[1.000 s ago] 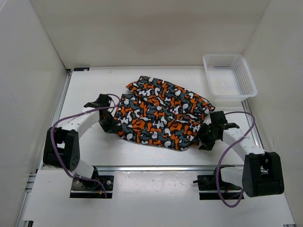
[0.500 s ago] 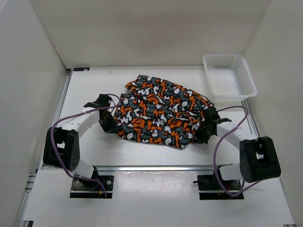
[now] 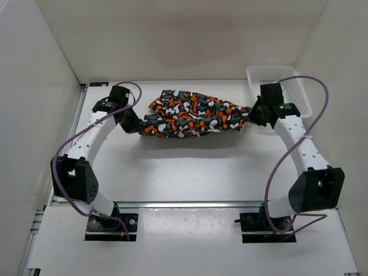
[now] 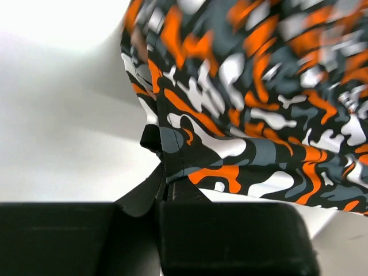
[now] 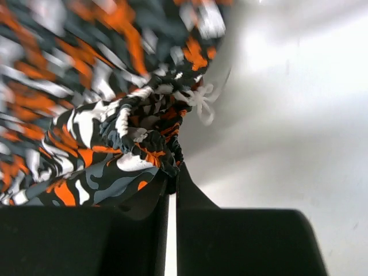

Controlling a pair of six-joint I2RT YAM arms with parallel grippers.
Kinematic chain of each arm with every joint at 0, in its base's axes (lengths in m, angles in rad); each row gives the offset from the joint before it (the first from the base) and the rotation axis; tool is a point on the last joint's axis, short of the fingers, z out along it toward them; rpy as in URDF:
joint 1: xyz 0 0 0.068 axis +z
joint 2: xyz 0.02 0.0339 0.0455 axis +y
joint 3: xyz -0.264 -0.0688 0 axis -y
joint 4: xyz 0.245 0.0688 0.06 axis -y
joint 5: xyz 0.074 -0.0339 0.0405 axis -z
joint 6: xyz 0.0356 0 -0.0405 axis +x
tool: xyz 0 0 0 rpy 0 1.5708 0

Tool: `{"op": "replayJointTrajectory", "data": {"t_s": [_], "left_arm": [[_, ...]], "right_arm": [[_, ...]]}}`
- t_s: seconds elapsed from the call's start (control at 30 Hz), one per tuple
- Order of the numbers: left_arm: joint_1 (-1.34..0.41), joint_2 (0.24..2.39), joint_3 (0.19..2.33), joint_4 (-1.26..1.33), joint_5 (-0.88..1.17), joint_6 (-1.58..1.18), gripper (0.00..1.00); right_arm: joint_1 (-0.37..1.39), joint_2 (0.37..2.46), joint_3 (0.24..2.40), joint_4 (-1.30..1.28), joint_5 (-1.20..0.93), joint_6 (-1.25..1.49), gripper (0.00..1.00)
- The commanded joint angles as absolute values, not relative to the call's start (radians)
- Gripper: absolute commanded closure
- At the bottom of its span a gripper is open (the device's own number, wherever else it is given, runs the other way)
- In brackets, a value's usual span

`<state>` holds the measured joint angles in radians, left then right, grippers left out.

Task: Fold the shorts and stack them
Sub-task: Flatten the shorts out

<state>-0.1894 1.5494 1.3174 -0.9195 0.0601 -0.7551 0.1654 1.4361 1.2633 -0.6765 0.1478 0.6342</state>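
Note:
The shorts point(image 3: 192, 115), printed in orange, grey, black and white blotches, hang stretched in a band between both arms over the far half of the table. My left gripper point(image 3: 133, 122) is shut on their left edge; in the left wrist view the hem point(image 4: 172, 167) is pinched between the jaws of that gripper point(image 4: 165, 187). My right gripper point(image 3: 251, 115) is shut on the right end. The right wrist view shows the gathered waistband point(image 5: 155, 146) with its white drawstring point(image 5: 201, 100) caught at the tips of the right gripper point(image 5: 172, 181).
A white mesh basket point(image 3: 290, 86) stands at the far right corner, just behind my right wrist. White walls close in the table on the left, back and right. A metal rail point(image 3: 190, 203) runs along the near edge.
Both arms have lifted and swung toward the far side, raising the shorts off the table and pulling them taut. The right gripper has closed on the waistband end.

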Motion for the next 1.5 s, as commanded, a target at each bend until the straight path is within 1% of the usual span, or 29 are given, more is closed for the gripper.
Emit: {"op": "replayJointTrajectory", "data": {"t_s": [0.0,0.03,0.13,0.17,0.2,0.27,0.3,0.37,0.47,0.53,0.57,0.6,0.67,0.7,0.73,0.77,0.87,0.97,1.07,1.2,1.3,1.43,1.47], "left_arm": [[-0.17,1.514,1.399,-1.0,-0.008,-0.727,0.9],[-0.17,1.514,1.356,-1.0,-0.008,-0.727,0.9],[-0.17,1.5,1.238,-0.942,-0.017,-0.727,0.9],[-0.17,1.5,1.147,-0.924,-0.017,-0.738,0.9],[-0.17,1.5,1.105,-0.904,-0.008,-0.738,0.9],[-0.182,1.535,1.021,-0.861,-0.008,-0.747,0.9],[-0.192,1.545,1.009,-0.861,0.004,-0.758,0.9],[-0.233,1.554,1.023,-0.847,0.015,-0.768,0.9],[-0.279,1.554,1.064,-0.847,0.015,-0.778,0.9],[-0.293,1.554,1.086,-0.847,0.024,-0.778,0.9],[-0.302,1.554,1.095,-0.847,0.025,-0.778,0.9],[-0.302,1.545,1.095,-0.847,0.025,-0.787,0.9],[-0.313,1.545,1.095,-0.847,0.034,-0.787,0.9],[-0.324,1.545,1.095,-0.847,0.034,-0.796,0.9],[-0.324,1.554,1.086,-0.847,0.034,-0.796,0.9],[-0.336,1.554,1.086,-0.847,0.034,-0.796,0.9],[-0.356,1.565,1.086,-0.847,0.034,-0.807,0.9],[-0.365,1.574,1.095,-0.847,0.023,-0.816,0.9],[-0.365,1.574,1.095,-0.847,0.023,-0.816,0.9],[-0.365,1.574,1.095,-0.847,0.023,-0.816,0.9],[-0.365,1.565,1.086,-0.847,0.023,-0.816,0.9],[-0.365,1.555,1.077,-0.847,0.012,-0.816,0.9],[-0.365,1.555,1.077,-0.847,0.012,-0.816,0.9]], "right_arm": [[0.143,1.395,1.355,-0.831,0.294,0.495,1.0],[0.143,1.384,1.338,-0.86,0.295,0.483,1.0],[0.117,1.347,1.18,-0.888,0.244,0.483,1.0],[0.106,1.338,1.13,-0.888,0.224,0.494,1.0],[0.072,1.338,1.041,-0.888,0.206,0.494,1.0],[0.022,1.338,0.987,-0.888,0.139,0.494,1.0],[-0.035,1.37,0.976,-0.888,0.112,0.494,0.98],[-0.078,1.403,0.998,-0.865,0.051,0.505,0.89],[-0.078,1.439,1.052,-0.833,-0.024,0.54,0.81],[-0.069,1.439,1.052,-0.824,-0.041,0.54,0.72],[-0.069,1.427,1.037,-0.815,-0.041,0.54,0.63],[-0.069,1.411,1.016,-0.805,-0.041,0.54,0.57],[-0.069,1.355,0.933,-0.805,-0.032,0.54,0.39],[-0.069,1.333,0.902,-0.792,-0.032,0.549,0.34],[-0.069,1.309,0.835,-0.778,-0.052,0.558,0.34],[-0.069,1.257,0.801,-0.767,-0.063,0.567,0.33],[-0.069,1.154,0.698,-0.767,-0.075,0.618,0.33],[-0.069,1.079,0.637,-0.753,-0.103,0.652,0.35],[-0.069,1.089,0.617,-0.7,-0.136,0.678,0.38],[-0.069,1.173,0.607,-0.598,-0.147,0.696,0.38],[-0.069,1.241,0.607,-0.531,-0.147,0.709,0.42],[-0.06,1.318,0.607,-0.456,-0.158,0.741,0.52],[-0.051,1.327,0.607,-0.433,-0.158,0.741,0.58]]}}
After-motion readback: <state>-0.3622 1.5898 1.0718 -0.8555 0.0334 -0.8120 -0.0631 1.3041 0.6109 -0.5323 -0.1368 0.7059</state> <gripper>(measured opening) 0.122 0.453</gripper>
